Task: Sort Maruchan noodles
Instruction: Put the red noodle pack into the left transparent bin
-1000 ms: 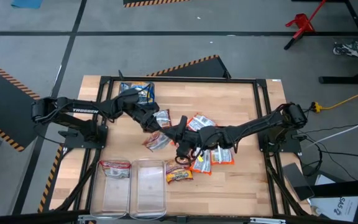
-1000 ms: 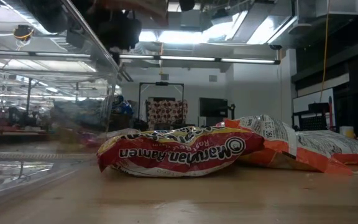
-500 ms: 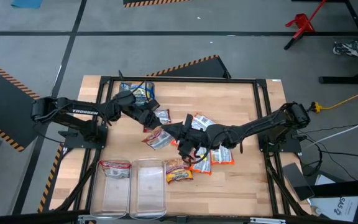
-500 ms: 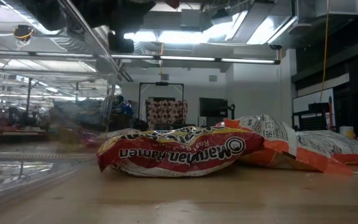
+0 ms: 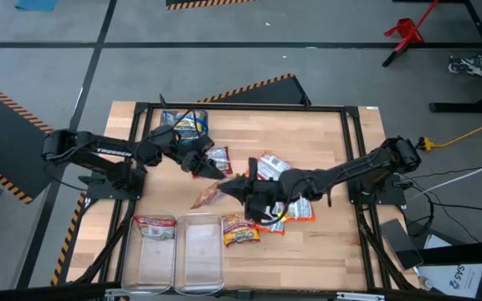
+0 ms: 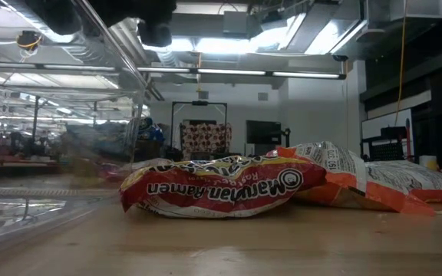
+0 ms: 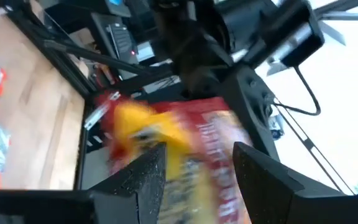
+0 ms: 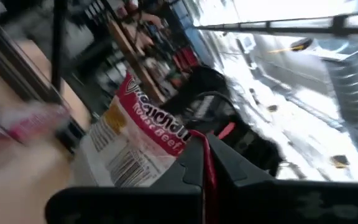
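Observation:
A red-and-yellow Maruchan packet (image 5: pixel 207 198) hangs in the air over the table's middle, seen edge-on from above. My right gripper (image 5: pixel 231 189) reaches in from the right and is shut on it; its wrist view shows the packet (image 8: pixel 135 137) running out past the fingers. My left gripper (image 5: pixel 210 170) comes from the left with its fingers apart. In its wrist view the packet's face (image 7: pixel 191 149) fills the gap between them. I cannot tell whether they touch it. My right gripper pinches the packet's edge (image 8: pixel 180 144) between its two shut fingers. It comes about level from the table's right side. The packet is lifted clear of the table and sticks out beyond the fingertips toward the left gripper.
Two clear bins (image 5: pixel 182 251) stand at the near edge; the left one holds a red packet (image 5: pixel 155 226). Another red packet (image 5: pixel 241 234) lies beside the right bin. A pile of orange packets (image 5: pixel 287 207) lies under the right arm, and blue ones (image 5: pixel 184 124) lie at the far left.
Both grippers have risen a little and rolled, and the right one has drifted slightly toward the near edge. The held packet, which showed its face upward, now stands on edge as seen from above. Neither gripper has opened or shut.

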Robot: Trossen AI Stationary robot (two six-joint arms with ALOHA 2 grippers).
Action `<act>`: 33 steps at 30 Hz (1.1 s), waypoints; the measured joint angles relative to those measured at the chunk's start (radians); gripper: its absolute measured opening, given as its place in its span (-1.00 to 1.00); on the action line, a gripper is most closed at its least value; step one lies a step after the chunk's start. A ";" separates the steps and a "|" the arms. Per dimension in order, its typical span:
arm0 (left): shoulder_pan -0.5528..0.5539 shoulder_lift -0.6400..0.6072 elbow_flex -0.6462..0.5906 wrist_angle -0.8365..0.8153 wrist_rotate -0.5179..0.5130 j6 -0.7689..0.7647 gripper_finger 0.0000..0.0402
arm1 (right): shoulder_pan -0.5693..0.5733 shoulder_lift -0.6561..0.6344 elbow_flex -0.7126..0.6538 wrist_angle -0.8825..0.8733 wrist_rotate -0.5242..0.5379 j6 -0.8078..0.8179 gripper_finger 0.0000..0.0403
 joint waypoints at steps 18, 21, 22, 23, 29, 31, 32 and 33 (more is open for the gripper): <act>-0.096 0.000 0.000 0.000 -0.084 0.246 -0.11 | -0.005 0.001 0.000 -0.064 0.023 0.185 -1.00; -0.096 0.001 0.000 0.000 -0.085 0.290 -0.11 | -0.005 0.001 0.002 -0.080 0.029 0.206 -1.00; -0.093 0.001 -0.001 -0.003 -0.084 0.296 -0.11 | -0.005 0.001 0.002 -0.086 0.029 0.220 -1.00; -0.088 0.001 -0.001 -0.003 -0.080 0.300 -0.11 | -0.005 0.001 0.002 -0.091 0.029 0.232 -1.00; -0.054 0.001 -0.001 -0.001 -0.062 0.340 -0.11 | 0.002 0.000 0.002 -0.134 0.034 0.318 -1.00; -0.038 -0.002 0.000 0.015 -0.047 0.352 -0.11 | 0.007 0.003 -0.001 -0.170 0.075 0.344 -1.00; -0.028 -0.002 0.000 0.016 -0.040 0.358 -0.11 | 0.007 0.004 -0.002 -0.182 0.094 0.343 -1.00; -0.019 -0.001 0.000 0.013 -0.039 0.364 -0.11 | 0.007 0.004 -0.002 -0.191 0.114 0.343 -1.00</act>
